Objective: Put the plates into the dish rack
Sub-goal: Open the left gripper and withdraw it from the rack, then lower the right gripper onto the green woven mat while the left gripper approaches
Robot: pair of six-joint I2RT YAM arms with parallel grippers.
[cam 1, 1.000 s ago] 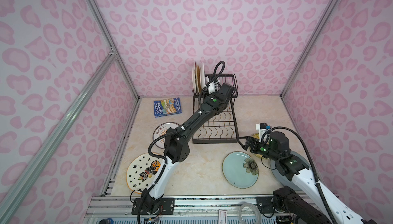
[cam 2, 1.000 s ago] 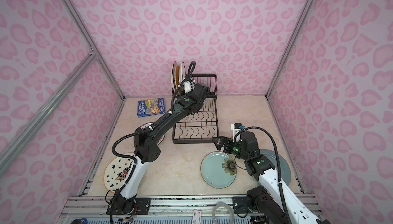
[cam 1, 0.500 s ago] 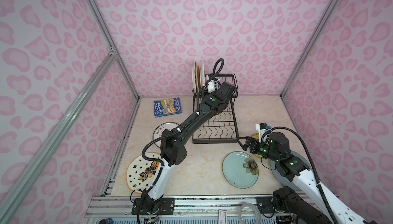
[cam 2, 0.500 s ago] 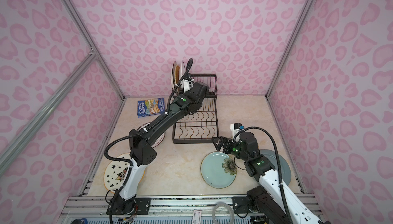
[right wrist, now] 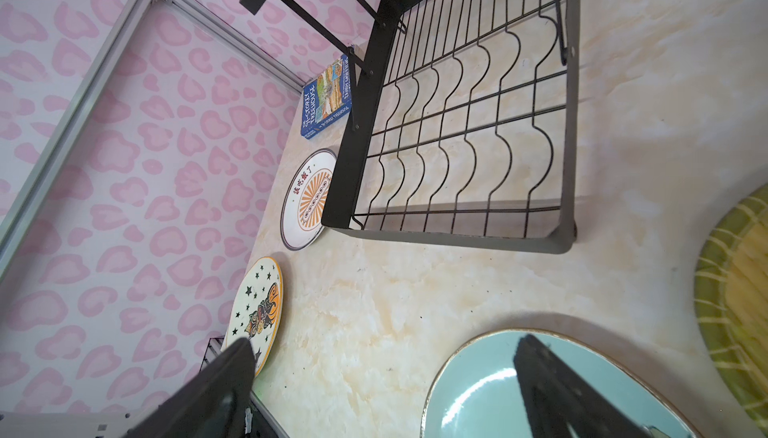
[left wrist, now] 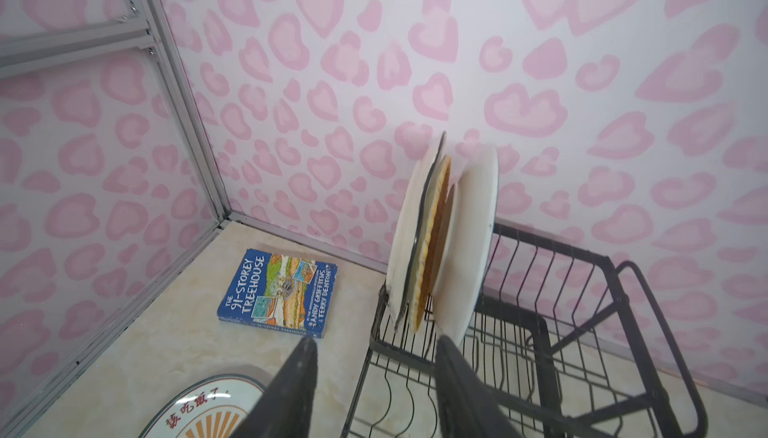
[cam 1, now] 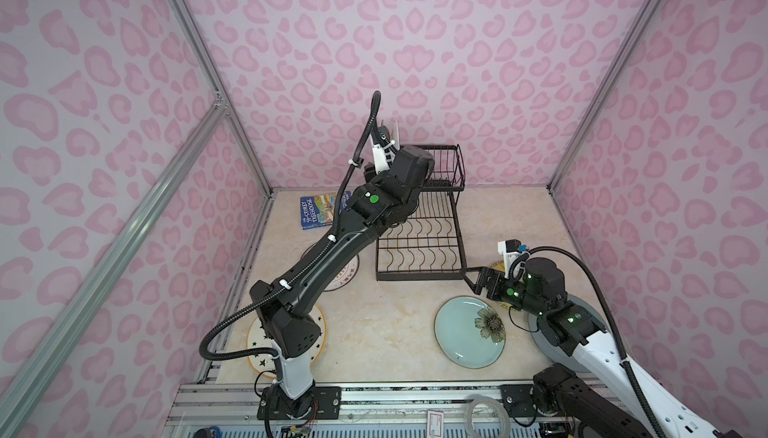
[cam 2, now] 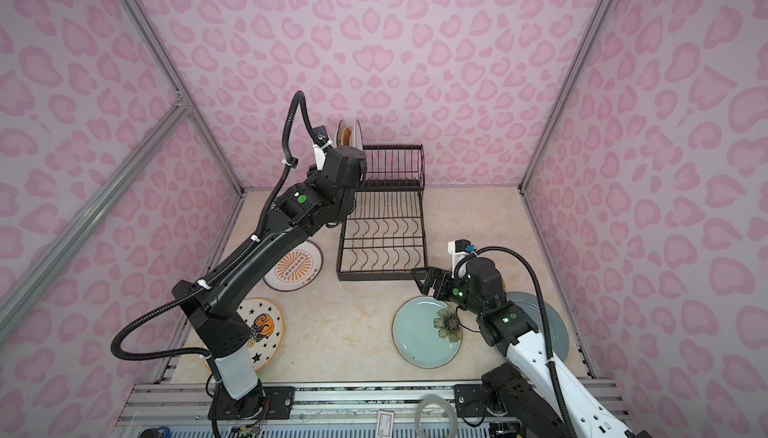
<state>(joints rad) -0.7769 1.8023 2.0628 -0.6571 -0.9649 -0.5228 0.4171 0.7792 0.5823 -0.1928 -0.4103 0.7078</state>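
Jaws on your left arm (cam 1: pixel 332 249) stand partly apart and empty, up at the raised basket of the black wire two-tier dish rack (cam 1: pixel 415 277). One tip sits just in front of the lower edge of the white round plate (left wrist: pixel 469 249) standing on edge there. Beside it in the same basket you've got a yellow woven plate (left wrist: pixel 434 240) and a cream plate with a dark rim (left wrist: pixel 403 249), all upright and close together. So I'd read this as the let-go after a placing.

On your right arm (cam 2: pixel 482 286) the jaws are spread wide with nothing in them. They hover above the teal round plate with the flower (cam 2: pixel 428 330), which lies flat on the table (cam 2: pixel 353 332) just in front of the rack's lower tray. On the tray's left-arm side lie the white plate with the orange sunburst (cam 2: pixel 295 267) and, further from the rack, the starred plate with the orange rim (cam 2: pixel 266 328).

Next, back the left jaws straight out without nudging the standing plates. The teal one then wants an edge grip, which is awkward on a plate lying flat.
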